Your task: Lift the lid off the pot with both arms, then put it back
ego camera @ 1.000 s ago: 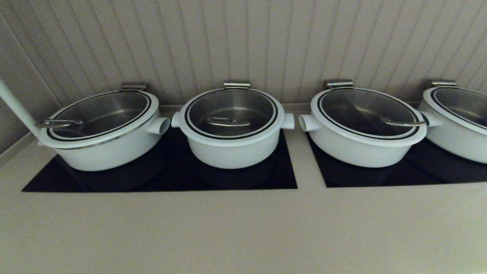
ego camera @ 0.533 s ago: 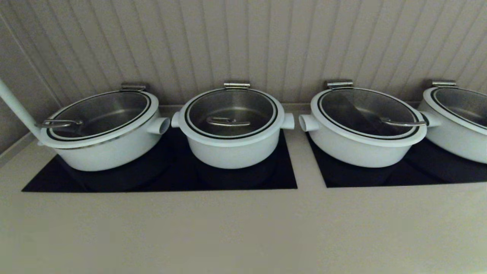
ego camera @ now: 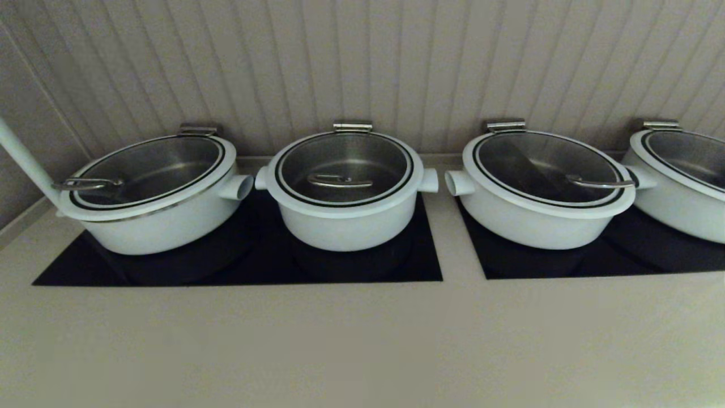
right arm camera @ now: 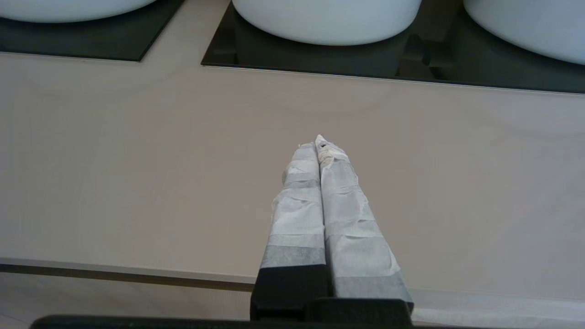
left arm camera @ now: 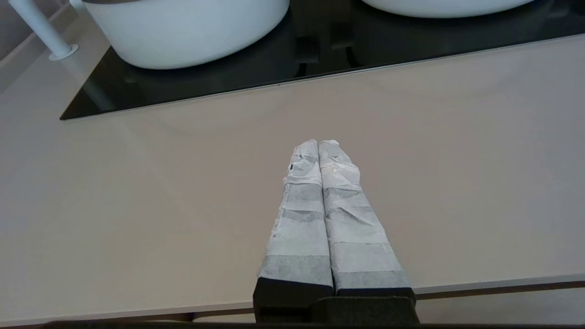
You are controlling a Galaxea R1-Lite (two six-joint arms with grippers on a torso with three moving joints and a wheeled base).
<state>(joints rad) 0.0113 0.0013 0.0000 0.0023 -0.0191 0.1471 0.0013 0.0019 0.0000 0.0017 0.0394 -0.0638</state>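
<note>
Item: lid (ego camera: 344, 170), seated on pot (ego camera: 345, 218), second from our left; unchanged over the last second. Left gripper (left arm camera: 318, 145) and right gripper (right arm camera: 318, 144): pressed closed, empty, above the counter's (ego camera: 362, 340) near edge. We judge no lifting begun.

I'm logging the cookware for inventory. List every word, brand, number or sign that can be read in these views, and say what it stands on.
None: no text can be read in any view.
The lid, the pot and the wider pots bear no print.
The black cooktop panels and the counter carry no markings.
The taped left gripper and right gripper show no label.
</note>
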